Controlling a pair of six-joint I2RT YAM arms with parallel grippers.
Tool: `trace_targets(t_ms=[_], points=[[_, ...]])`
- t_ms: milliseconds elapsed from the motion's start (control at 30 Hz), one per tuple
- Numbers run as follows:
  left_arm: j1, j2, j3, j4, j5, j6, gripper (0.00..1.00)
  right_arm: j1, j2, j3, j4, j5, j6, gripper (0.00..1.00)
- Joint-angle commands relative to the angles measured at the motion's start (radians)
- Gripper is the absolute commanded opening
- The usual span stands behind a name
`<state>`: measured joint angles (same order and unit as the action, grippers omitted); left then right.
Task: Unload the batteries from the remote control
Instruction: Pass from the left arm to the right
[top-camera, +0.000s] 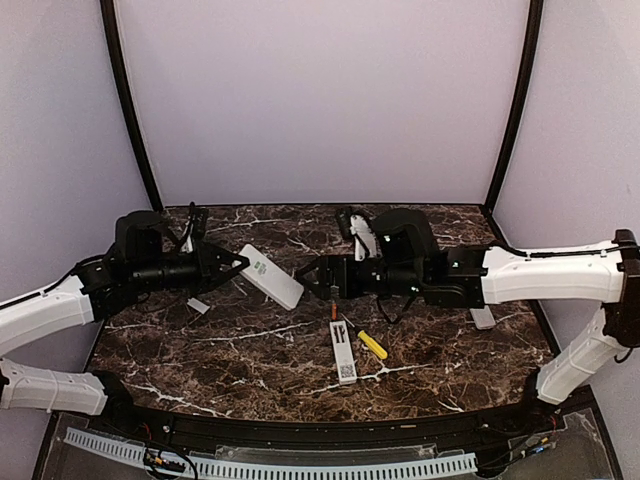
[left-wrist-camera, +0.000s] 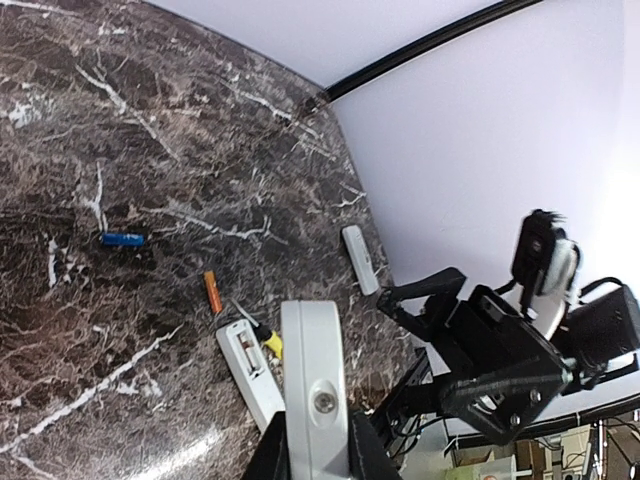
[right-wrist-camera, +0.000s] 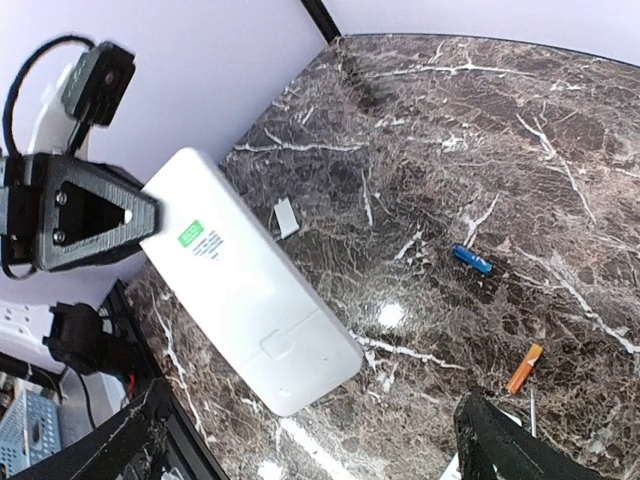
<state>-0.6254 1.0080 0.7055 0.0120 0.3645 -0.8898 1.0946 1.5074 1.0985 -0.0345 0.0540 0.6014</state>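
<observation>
Pinching remote (right-wrist-camera: 250, 290), left tool (top-camera: 238, 264); right tool (top-camera: 312, 276) spread; blue battery (right-wrist-camera: 472, 259) only wrist views show.

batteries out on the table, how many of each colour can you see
blue battery: 1
orange battery: 1
total: 2
</observation>
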Motion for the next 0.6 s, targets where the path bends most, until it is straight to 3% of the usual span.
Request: trace_targets(t_ms=[0, 233, 567], points=[[0.015, -0.077, -0.054, 0.258, 0.036, -0.031, 0.0, -0.05, -0.049, -0.116, 0.315, -0.111, 0.262, 0.97], [0.019, -0.133, -0.1, 0.438, 0.122, -0.033, 0.0, -0.057, -0.012, -0.127, 0.502, -0.241, 0.31, 0.95], [0.02, -0.133, -0.132, 0.609, 0.229, -0.073, 0.0, -0.057, 0.034, -0.092, 0.631, -0.354, 0.298, 0.74]])
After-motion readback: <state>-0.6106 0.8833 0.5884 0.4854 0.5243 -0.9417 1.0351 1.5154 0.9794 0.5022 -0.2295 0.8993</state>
